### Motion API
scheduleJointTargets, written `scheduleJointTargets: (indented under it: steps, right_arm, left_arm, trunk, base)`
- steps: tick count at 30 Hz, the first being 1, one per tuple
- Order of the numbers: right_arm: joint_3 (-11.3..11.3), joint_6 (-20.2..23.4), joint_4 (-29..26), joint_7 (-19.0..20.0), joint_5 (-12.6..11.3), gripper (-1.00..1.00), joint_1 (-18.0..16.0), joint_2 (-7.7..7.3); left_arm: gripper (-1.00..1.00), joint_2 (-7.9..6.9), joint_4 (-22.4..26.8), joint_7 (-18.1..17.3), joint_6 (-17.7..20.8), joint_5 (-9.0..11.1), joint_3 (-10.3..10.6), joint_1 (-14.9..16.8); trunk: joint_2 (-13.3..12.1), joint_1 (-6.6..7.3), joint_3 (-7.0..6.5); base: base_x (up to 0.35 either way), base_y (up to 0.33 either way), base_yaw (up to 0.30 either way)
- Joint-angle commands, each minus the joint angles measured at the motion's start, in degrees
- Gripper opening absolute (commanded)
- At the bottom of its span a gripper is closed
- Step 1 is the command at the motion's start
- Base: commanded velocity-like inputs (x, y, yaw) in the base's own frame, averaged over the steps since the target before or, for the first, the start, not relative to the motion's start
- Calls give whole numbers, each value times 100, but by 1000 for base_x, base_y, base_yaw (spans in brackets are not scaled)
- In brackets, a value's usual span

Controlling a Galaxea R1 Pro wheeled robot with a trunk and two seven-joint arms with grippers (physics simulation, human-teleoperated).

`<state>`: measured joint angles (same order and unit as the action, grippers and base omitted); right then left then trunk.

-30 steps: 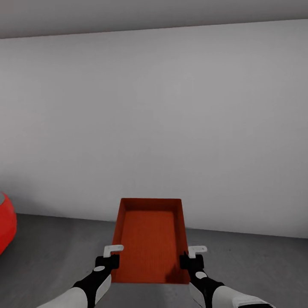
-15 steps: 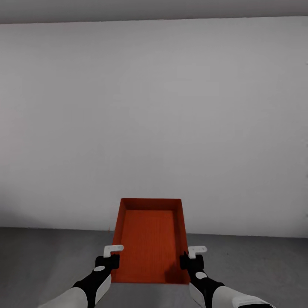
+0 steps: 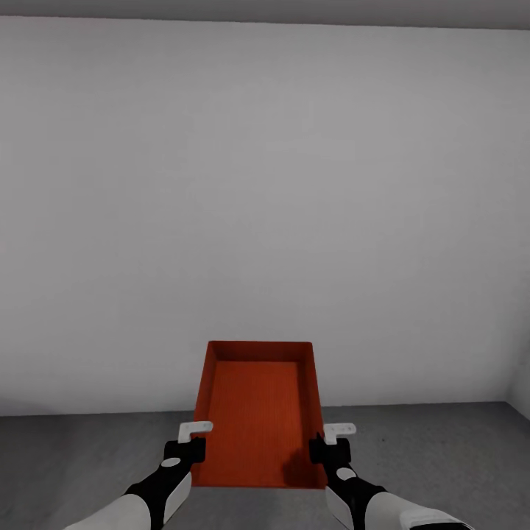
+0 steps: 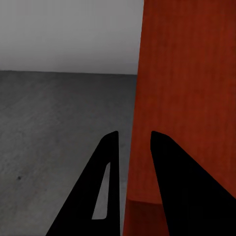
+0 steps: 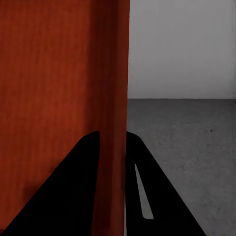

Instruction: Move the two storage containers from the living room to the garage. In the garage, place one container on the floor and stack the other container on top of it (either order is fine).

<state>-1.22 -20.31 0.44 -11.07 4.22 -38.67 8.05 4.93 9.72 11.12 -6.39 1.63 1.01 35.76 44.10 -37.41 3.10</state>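
An orange-red storage container [image 3: 258, 412] hangs in front of me above the dark grey floor [image 3: 81, 456] of the garage, held by both arms. My left gripper [image 3: 196, 440] is shut on its left side wall; in the left wrist view the black fingers [image 4: 105, 187] straddle that thin wall [image 4: 140, 147]. On the opposite side my right gripper [image 3: 327, 442] is shut on the right wall, and the right wrist view has its fingers [image 5: 142, 191] clamped on either face of the wall [image 5: 118, 123]. The bin is open-topped with nothing inside.
A plain pale grey wall [image 3: 265, 206] stands close ahead and meets the floor just beyond the bin. A corner with a second wall [image 3: 520, 390] appears at the far right. Bare concrete stretches to both sides.
The whole head view has swung to the right: the red car at the left edge has left the picture and a wall corner has come in at the right. Bin and grippers keep their hold.
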Motion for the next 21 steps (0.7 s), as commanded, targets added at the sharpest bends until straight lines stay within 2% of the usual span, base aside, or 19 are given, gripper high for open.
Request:
scheduleJointTargets:
  steps: [1,12,21]
  right_arm:
    - [272,-39,-35,-27,167,-100,-9,4]
    - [272,-27,-35,-27,166,-100,-9,11]
    - [272,-17,-35,-27,158,-100,-9,8]
  left_arm:
    - [-100,-1,-22,58,-28,28,-61,1]
    - [-100,-1,-22,63,-29,31,-64,1]
    - [-100,-1,-22,65,-29,31,-66,1]
  trunk:
    - [8,-2,10]
    - [8,-2,12]
    - [8,-2,81]
  base:
    - [17,5,-6]
    - [2,1,-1]
    - [0,0,0]
